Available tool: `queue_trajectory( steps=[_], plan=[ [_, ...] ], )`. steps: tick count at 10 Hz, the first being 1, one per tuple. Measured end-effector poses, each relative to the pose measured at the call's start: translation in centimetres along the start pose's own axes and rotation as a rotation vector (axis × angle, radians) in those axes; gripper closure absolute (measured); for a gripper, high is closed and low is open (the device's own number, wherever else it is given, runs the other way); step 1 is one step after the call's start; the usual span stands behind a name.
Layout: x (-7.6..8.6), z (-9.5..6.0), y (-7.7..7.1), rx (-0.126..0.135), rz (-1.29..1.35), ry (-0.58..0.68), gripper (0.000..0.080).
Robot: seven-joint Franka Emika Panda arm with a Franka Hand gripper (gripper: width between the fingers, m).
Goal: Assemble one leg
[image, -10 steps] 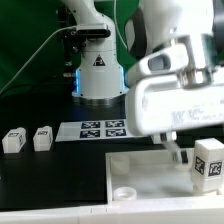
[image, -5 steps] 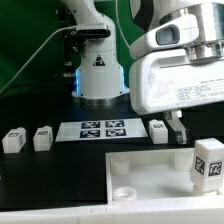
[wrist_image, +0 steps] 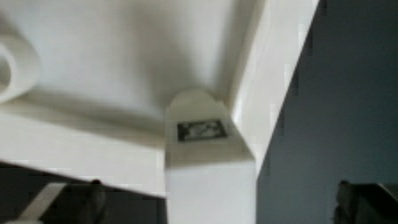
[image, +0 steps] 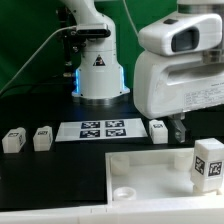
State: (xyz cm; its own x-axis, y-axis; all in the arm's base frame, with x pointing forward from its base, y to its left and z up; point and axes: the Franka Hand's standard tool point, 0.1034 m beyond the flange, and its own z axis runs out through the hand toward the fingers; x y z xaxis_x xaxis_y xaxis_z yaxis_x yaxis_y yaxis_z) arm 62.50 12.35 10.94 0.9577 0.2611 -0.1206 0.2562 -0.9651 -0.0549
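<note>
A leg (image: 208,162) stands upright on the near right corner of the large white panel (image: 140,165), its tag facing the camera. In the wrist view the same leg (wrist_image: 205,150) stands on the panel (wrist_image: 125,60). My gripper (wrist_image: 222,205) is open above it, and its dark fingertips (wrist_image: 71,198) stand wide apart on either side without touching it. In the exterior view one finger of the gripper (image: 180,130) hangs just left of and above the leg. Two more legs (image: 12,140) (image: 42,138) lie at the left, and another leg (image: 158,130) lies by the marker board.
The marker board (image: 100,129) lies on the black table behind the panel. The arm's base (image: 98,70) stands at the back. A round socket (image: 124,192) shows at the panel's near left corner. The arm's white body fills the upper right.
The arm has risen away from the standing leg. The leg by the marker board, hidden at first, is now uncovered. The standing leg has not moved.
</note>
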Motion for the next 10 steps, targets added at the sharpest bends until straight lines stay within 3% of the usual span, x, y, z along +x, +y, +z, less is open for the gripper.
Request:
queue_trajectory(
  steps=[1, 2, 7, 9, 10],
  plan=[
    [0.8, 0.0, 0.1, -0.002, -0.005, -0.04, 0.0151],
    [0.9, 0.9, -0.2, 0.0, -0.008, -0.047, 0.0151],
    [0.7, 3.7, -0.5, -0.007, -0.013, 0.008, 0.0151],
    [0.6, 4.0, -0.5, -0.008, -0.012, 0.021, 0.0151],
    [0.6, 4.0, -0.5, -0.008, -0.012, 0.021, 0.0238]
  ],
)
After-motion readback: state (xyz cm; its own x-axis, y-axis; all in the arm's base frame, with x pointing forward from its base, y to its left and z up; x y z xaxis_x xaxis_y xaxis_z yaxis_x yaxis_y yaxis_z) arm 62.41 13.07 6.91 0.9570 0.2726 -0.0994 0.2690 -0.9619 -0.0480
